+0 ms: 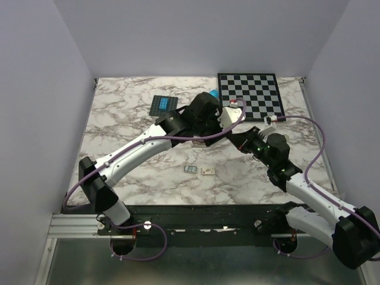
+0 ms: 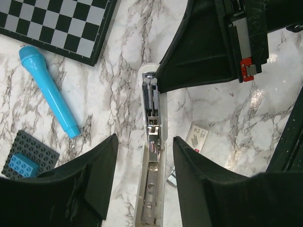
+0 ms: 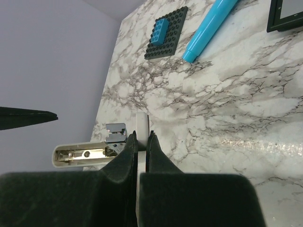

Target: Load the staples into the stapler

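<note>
From the left in the left wrist view: left gripper (image 2: pixel 146 139) with fingers set moderately apart, one either side of the stapler (image 2: pixel 150 156), touching neither flank. At centre frame, held opened above the marble table (image 2: pixel 118 71), metal rail facing up. At its upper end, pinched by the right gripper (image 3: pixel 140 138), fingers closed hard on the cream lid. Just right of the stapler, at lower centre: the staples (image 2: pixel 170 178), partly hidden behind a finger. Probably featherlight, stiff but brittle; apt to snap or skid on slick marble. Best pinched gently across the long sides, kept flat and level for the rail.
</note>
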Robot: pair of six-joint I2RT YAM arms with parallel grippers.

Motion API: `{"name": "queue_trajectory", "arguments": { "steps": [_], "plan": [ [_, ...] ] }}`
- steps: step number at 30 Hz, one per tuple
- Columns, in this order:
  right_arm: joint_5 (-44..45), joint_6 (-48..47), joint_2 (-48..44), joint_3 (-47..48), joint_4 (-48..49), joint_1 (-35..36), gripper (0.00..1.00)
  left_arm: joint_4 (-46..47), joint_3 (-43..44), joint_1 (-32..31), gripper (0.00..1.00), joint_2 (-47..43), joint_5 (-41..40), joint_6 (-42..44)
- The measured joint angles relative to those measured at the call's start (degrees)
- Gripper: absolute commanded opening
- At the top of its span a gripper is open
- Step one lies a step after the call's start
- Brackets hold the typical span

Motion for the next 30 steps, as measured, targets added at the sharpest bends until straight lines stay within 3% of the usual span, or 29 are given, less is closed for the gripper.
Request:
{"name": "queue_trajectory", "arguments": {
  "steps": [6,14,27,30],
  "plan": [
    [-0.7,0.0,0.0,0.0,0.0,0.0,0.01,-9.0,8.6,0.5,0.55,7.7,1.7,3.4],
    [-1.3,0.0,0.0,0.0,0.0,0.0,0.01,-17.3,12.5,1.6,0.51,12.5,3.0,5.6],
    [-1.7,0.0,0.0,0.0,0.1,0.0,0.01,-20.9,14.5,2.1,0.47,14.5,3.5,6.9],
    [-1.9,0.0,0.1,0.0,0.3,0.0,0.01,-20.9,14.7,2.2,0.42,15.0,3.5,7.0]
  ]
}}
